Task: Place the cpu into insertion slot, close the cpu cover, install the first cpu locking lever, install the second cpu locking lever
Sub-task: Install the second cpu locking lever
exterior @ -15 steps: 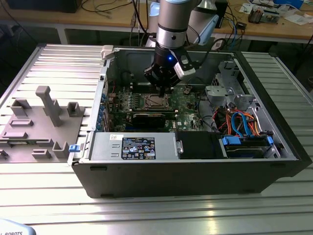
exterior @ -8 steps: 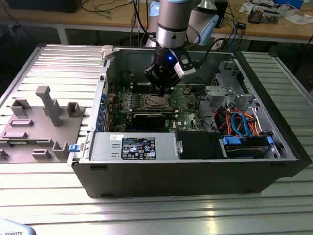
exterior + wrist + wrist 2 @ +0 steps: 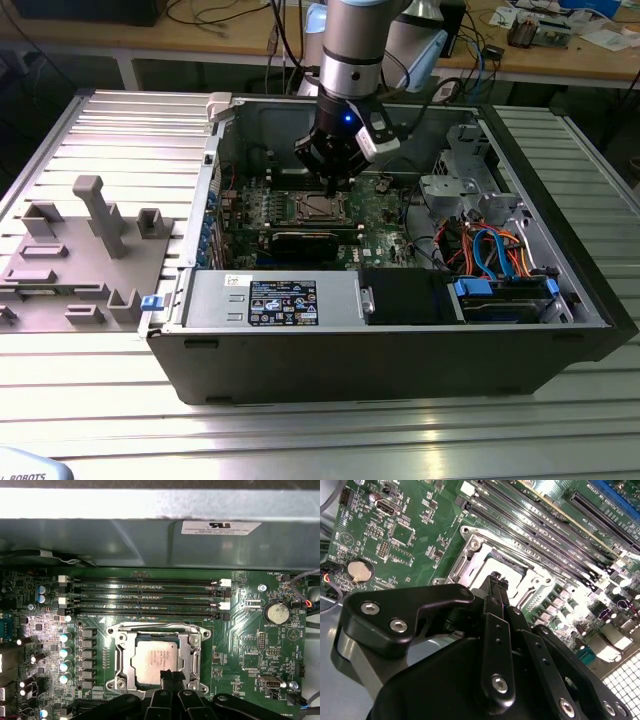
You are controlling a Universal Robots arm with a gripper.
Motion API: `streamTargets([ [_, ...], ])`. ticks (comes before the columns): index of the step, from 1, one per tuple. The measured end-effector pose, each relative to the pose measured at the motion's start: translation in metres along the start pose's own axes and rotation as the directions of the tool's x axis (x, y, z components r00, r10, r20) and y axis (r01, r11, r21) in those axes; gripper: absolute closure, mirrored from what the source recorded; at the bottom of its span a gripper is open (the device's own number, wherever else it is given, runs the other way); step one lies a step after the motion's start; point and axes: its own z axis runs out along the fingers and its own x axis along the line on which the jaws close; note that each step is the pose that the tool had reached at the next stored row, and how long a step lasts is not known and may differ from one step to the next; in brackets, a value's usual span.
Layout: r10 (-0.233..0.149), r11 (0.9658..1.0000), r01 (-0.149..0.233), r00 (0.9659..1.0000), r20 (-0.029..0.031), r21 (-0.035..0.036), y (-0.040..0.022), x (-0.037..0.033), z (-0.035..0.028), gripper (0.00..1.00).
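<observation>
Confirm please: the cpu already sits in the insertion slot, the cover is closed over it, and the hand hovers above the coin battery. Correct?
Not quite. In the first wrist view the hand is at the cpu in the insertion slot, not above the coin battery. The cover is closed.

arm pointing straight down, pincer [image 3: 168, 676] fingertips pressed together

ribbed metal table [image 3: 90, 400]; computer case [image 3: 400, 350], grey fixture [image 3: 85, 255]

The cpu [image 3: 156, 659] has a dull grey metal top. The cpu cover [image 3: 193, 652] is shiny silver metal. The gripper [image 3: 167, 676] looks like smooth black plastic.
</observation>
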Motion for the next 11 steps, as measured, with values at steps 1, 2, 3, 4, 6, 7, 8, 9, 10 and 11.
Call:
streamTargets([
  [1,0.000,1.0000,0.000,1.0000,-0.0002,0.0000,-0.0010,-0.0004,0.0001,0.89],
  [2,0.000,1.0000,0.000,1.0000,-0.0007,-0.0001,-0.0026,-0.0015,0.0002,0.89],
  [3,0.000,1.0000,0.000,1.0000,-0.0013,-0.0002,-0.0041,-0.0023,0.0002,0.89],
  [4,0.000,1.0000,0.000,1.0000,-0.0019,-0.0002,-0.0054,-0.0030,0.0003,0.89],
  [6,0.000,1.0000,0.000,1.0000,-0.0027,-0.0007,-0.0109,-0.0038,0.0007,0.89],
  [7,0.000,1.0000,0.000,1.0000,-0.0027,-0.0011,-0.0143,-0.0038,0.0009,0.89],
  [8,0.000,1.0000,0.000,1.0000,-0.0026,-0.0017,-0.0181,-0.0037,0.0012,0.89],
  [9,0.000,1.0000,0.000,1.0000,-0.0028,-0.0019,-0.0212,-0.0036,0.0013,0.89],
  [10,0.000,1.0000,0.000,1.0000,-0.0027,-0.0027,-0.0254,-0.0036,0.0016,0.89],
  [11,0.000,1.0000,0.000,1.0000,-0.0027,-0.0047,-0.0285,-0.0035,0.0019,0.89],
])
